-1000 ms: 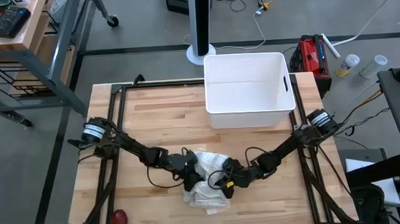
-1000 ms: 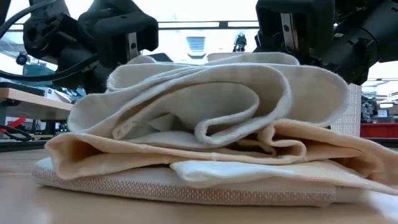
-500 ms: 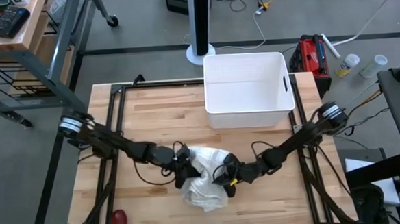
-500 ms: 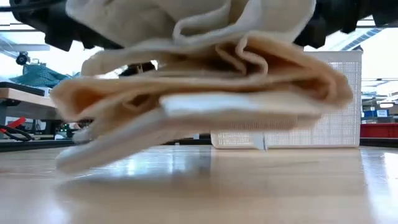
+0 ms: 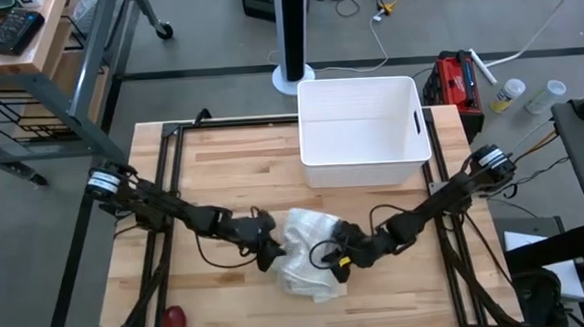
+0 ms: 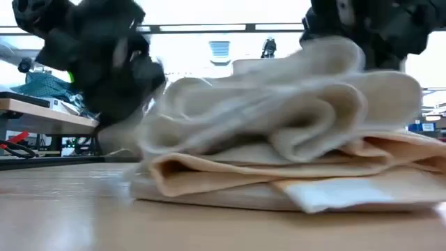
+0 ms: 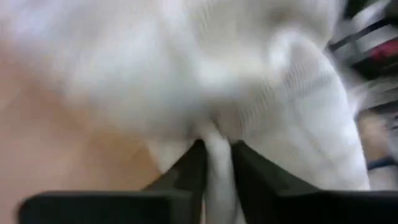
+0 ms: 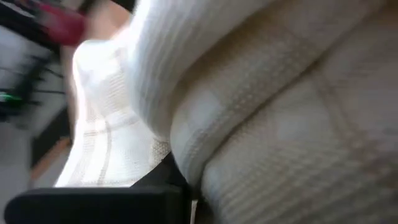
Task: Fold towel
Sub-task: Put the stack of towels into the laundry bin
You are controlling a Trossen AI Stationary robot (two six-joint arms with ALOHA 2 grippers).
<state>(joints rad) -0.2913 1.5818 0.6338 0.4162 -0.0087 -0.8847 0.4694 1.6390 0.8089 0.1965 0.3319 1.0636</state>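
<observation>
Though no brand, label or writing is legible anywhere, the towel [image 5: 308, 254] is plain enough: a cream, bunched heap on the wooden table [image 5: 232, 167], just in front of the white bin [image 5: 362, 130], w/ its long axis running from near the bin toward the table's front edge. Left gripper [image 5: 270, 255] is at the towel's left edge, fingers [image 7: 189, 171] nearly closed, pinching a fold. Right gripper [image 5: 333, 261] is at its right edge, closed on the cloth. A red ball [image 5: 173, 318] sits well left of the towel, nr the front corner.
</observation>
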